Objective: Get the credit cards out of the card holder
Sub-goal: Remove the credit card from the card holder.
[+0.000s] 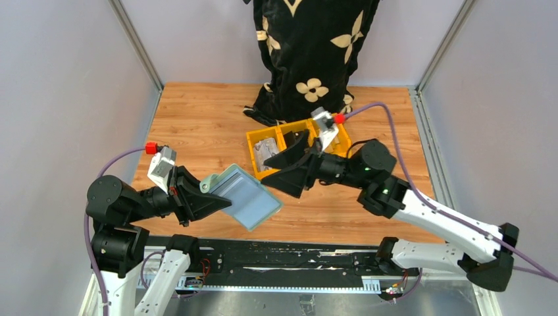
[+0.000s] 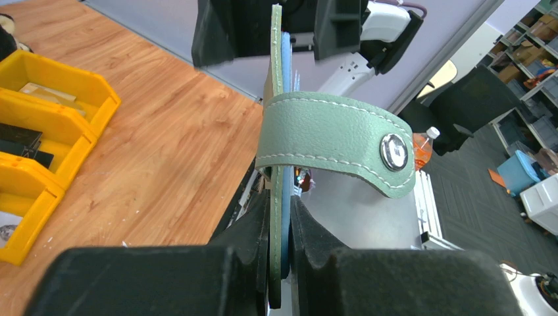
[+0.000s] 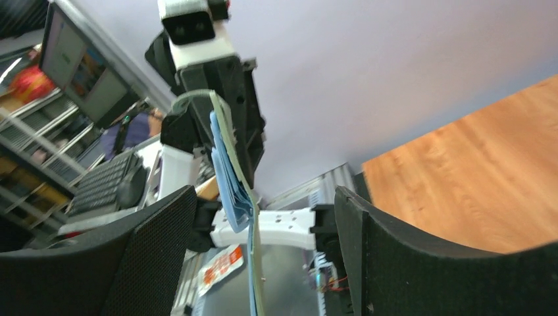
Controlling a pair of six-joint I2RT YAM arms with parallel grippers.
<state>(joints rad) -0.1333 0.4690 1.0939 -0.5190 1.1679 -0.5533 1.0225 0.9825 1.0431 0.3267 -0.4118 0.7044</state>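
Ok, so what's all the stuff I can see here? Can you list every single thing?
card holder: 1, pale green outside and blue inside, held up above the near edge of the table
strap: 1, green with a silver snap, sticking out from the card holder
yellow bins: 1 row, yellow, middle of the table; small things inside, too hard to name
cloth: 1, black with cream flowers, back of the table
table: 1, brown wood, under everything
cables: 2, purple, one running to each wrist
left gripper: 1, black, shut on the card holder
right gripper: 1, black, open, close beside the card holder
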